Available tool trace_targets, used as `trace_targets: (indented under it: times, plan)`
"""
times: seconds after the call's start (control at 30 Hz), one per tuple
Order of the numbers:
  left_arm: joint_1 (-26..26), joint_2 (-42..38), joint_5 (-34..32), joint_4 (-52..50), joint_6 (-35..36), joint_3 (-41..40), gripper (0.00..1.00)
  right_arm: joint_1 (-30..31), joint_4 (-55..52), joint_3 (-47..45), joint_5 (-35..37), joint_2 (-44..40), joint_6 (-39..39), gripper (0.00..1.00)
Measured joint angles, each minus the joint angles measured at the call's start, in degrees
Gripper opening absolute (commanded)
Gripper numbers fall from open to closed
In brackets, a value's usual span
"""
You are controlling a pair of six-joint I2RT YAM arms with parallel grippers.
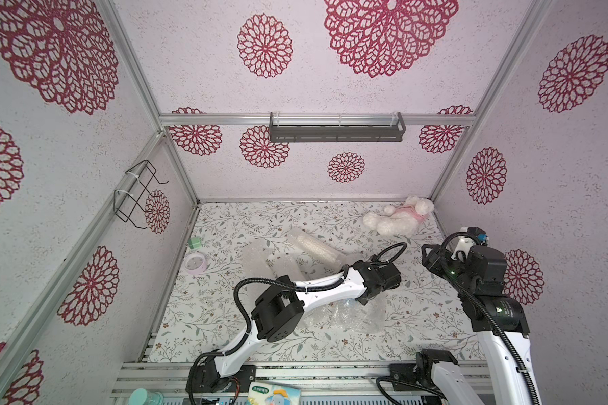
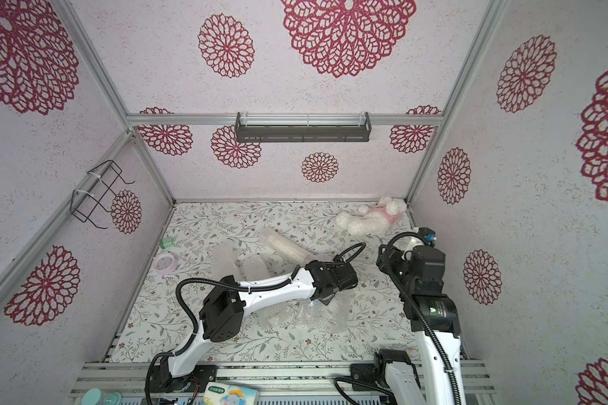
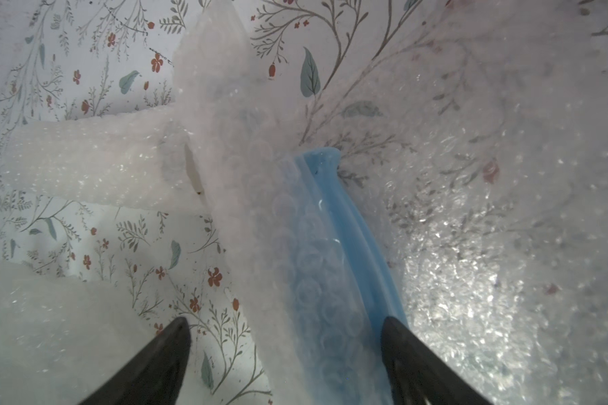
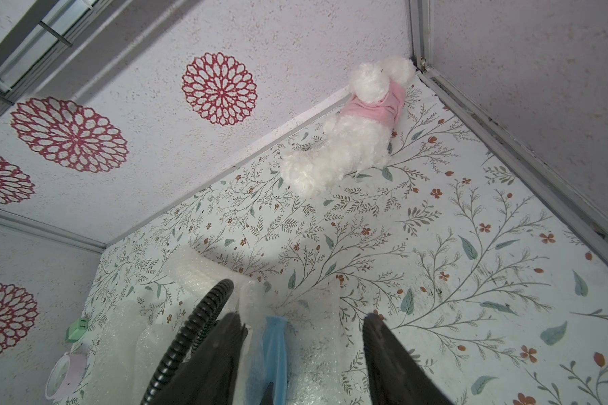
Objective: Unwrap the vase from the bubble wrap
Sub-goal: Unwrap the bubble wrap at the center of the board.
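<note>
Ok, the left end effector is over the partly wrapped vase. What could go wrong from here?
1. The left end effector stands open astride the blue vase and the bubble wrap over it; closing may pinch the vase too, not the wrap alone.
2. The vase appears to lie on its side, so pulling the wrap could roll or drag it.
3. Another loose sheet lies close by and may snag.

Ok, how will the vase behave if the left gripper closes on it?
The vase looks smooth and glossy, so it may slip in the left gripper. Apparently lying on its side, rounded, it would probably roll if pushed. The bubble wrap draped over it looks floppy and may drag along.
</note>
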Motion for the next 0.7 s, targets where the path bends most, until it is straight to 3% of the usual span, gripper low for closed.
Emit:
trace_targets:
  times: [0.17,0.43,0.57,0.7]
  plan:
    - [0.4,-0.1,-1.6,-0.3,0.1,-0.8,0.88,0.0,-0.8,0.0,-0.1,0.2,-0.9,0.58]
    - [3.5,-7.1,-1.9,1.2,-0.9,-10.2,0.87,1.1,-0.7,-2.1,-1.3,1.1,-1.9,0.59]
    - [6.8,-11.9,0.5,3.0,-1.9,-15.5,0.88,4.7,-0.2,-4.4,-0.7,2.1,-1.7,0.59]
    - [9.6,-15.6,3.4,5.5,-2.9,-18.6,0.88,12.1,1.9,-7.4,1.9,3.4,0.0,0.59]
